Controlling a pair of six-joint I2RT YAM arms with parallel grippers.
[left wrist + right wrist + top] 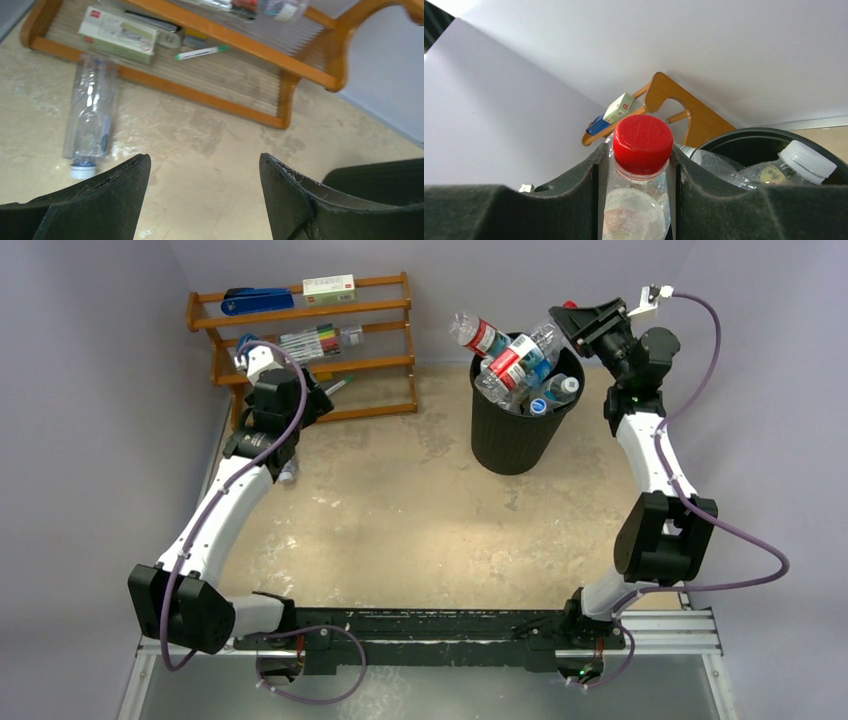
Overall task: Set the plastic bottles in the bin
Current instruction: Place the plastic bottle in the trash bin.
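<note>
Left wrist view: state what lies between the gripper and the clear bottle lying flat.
Nothing but bare tabletop separates the left gripper from the clear bottle, as the left wrist view shows.

left tool (pixel 203 161) spread open; right tool (pixel 638 165) clamps a bottle (pixel 642 137).

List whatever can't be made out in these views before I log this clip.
- Top external: piled bottles hide how full the bin is beneath them.
- Right wrist: the red-capped bottle in the right tool is cut off by the bottom edge; label unseen.
- Top external: the left arm covers most of the loose clear bottle.
- Left wrist: print on the box is blurred.
</note>
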